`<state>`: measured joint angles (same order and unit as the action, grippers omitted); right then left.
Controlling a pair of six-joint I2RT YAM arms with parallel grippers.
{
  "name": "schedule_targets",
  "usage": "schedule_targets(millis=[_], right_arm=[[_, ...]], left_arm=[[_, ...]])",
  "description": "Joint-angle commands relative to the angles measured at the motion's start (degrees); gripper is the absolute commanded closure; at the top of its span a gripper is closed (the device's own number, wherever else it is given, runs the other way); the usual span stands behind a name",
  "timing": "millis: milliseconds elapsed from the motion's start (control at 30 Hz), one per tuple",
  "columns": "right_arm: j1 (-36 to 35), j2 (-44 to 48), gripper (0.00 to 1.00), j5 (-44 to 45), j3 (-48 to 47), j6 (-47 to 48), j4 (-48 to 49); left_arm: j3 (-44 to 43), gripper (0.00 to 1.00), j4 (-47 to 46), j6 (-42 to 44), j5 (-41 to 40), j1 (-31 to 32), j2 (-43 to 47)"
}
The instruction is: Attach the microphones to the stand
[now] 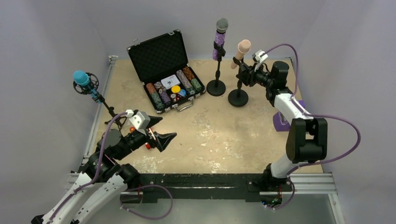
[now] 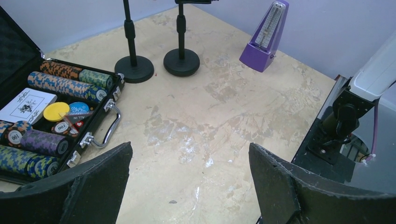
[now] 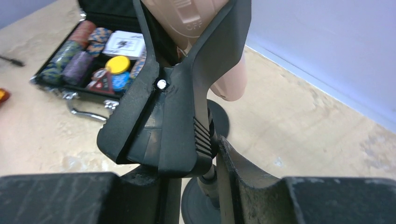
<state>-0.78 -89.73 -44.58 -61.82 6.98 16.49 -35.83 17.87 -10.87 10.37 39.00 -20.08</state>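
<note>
The peach-pink microphone (image 1: 243,49) sits tilted in the black spring clip (image 3: 173,122) of the right desk stand (image 1: 238,97). My right gripper (image 1: 246,74) is shut on the top of that stand, just below the clip, and the wrist view shows the gripper (image 3: 187,164) just under the pink body (image 3: 211,32). The glittery purple microphone (image 1: 220,41) stands upright in the stand (image 1: 215,87) beside it. The bright blue microphone (image 1: 82,79) sits in a shock mount on a tripod at the left edge. My left gripper (image 1: 164,137) is open and empty above the table (image 2: 189,156).
An open black case of poker chips (image 1: 167,70) lies at the back centre, and its handle shows in the left wrist view (image 2: 108,128). A purple metronome (image 1: 281,122) stands at the right, by the right arm. A small red object (image 1: 147,145) lies under the left gripper.
</note>
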Motion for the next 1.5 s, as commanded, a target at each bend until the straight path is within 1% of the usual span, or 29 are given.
schedule_targets(millis=[0,67,167,367,467,567,733,767,833,900,933,1000,1100,1167,1333,1467], right_arm=[[0.57,-0.21,0.97,9.12,-3.13,-6.39,13.67],[0.56,-1.11,0.97,10.73,-2.85,-8.58,16.19],[0.53,-3.02,0.96,11.54,-4.13,-9.51,17.96],[0.60,-8.20,0.94,9.94,-9.34,-10.65,16.89],[0.60,-9.90,0.93,9.00,-10.02,-10.31,16.80],[0.58,-10.09,0.88,8.45,-9.01,-9.28,16.74],[0.60,-8.26,0.74,5.83,-6.03,-7.79,16.51],[0.56,-7.67,0.70,5.49,-5.43,-7.62,16.37],[0.60,-6.31,0.57,4.62,-4.28,-7.77,15.85],[1.39,-4.80,0.39,4.57,-3.21,-8.07,15.08],[2.20,-4.06,0.32,4.71,-2.66,-8.33,14.67],[2.65,-2.72,0.25,4.88,-1.67,-8.23,13.56],[3.12,-0.88,0.20,5.18,-0.31,-8.28,12.04],[3.32,0.67,0.18,5.22,0.67,-8.19,10.96],[3.41,4.74,0.17,4.98,3.61,-7.55,7.75],[3.41,7.77,0.16,4.31,4.66,-7.42,1.89]], left_arm=[[-1.26,0.02,-0.90,1.21,-0.94,-0.17,-0.73],[-1.11,0.02,-1.30,1.21,-1.03,-0.20,-0.91],[-1.12,0.02,-1.73,1.28,-0.97,-0.16,-1.42],[-1.75,0.02,-1.39,1.43,-1.22,-0.17,-2.07],[-2.24,0.02,-0.57,1.15,-1.62,-0.16,-1.99],[-2.55,0.02,0.25,0.95,-1.79,-0.15,-1.74],[-2.49,0.02,0.59,0.68,-2.09,-0.16,-1.80],[-2.53,0.02,0.52,0.61,-2.04,-0.22,-1.89],[-2.69,0.02,0.58,0.46,-2.07,-0.18,-2.03],[-3.07,0.02,0.86,0.25,-2.26,-0.16,-2.12],[-3.40,0.02,1.37,0.16,-2.44,-0.16,-2.20],[-4.55,0.01,2.96,0.22,-3.02,-0.13,-2.61],[-6.35,0.01,5.38,0.58,-3.82,-0.16,-3.32],[-7.22,0.01,6.52,0.59,-4.07,-0.21,-3.80],[-8.73,0.01,8.54,0.09,-4.45,-0.21,-4.18],[-9.62,0.01,9.68,-0.43,-5.72,-0.16,-4.09]])
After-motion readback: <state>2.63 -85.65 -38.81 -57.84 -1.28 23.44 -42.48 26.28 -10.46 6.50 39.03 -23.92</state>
